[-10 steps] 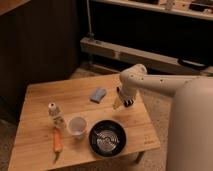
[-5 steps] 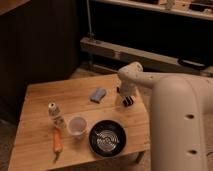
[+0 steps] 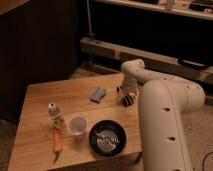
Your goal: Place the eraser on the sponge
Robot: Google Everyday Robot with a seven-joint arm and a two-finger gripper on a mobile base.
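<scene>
One soft blue-grey rectangular sponge lies near the pincer, whose grip I cannot tell.

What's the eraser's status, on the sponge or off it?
Off. The sponge is bare on top; the eraser sits at the tool, apart from the sponge, near the table edge.

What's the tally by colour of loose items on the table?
Blue-grey: 1 (sponge)
Black: 1 (bowl)
Pale/translucent: 2 (cup, small bottle)
Orange: 1 (carrot-like item)
Total: 5
The claw is low over the table beside the sponge, apart from it; not counted.
</scene>
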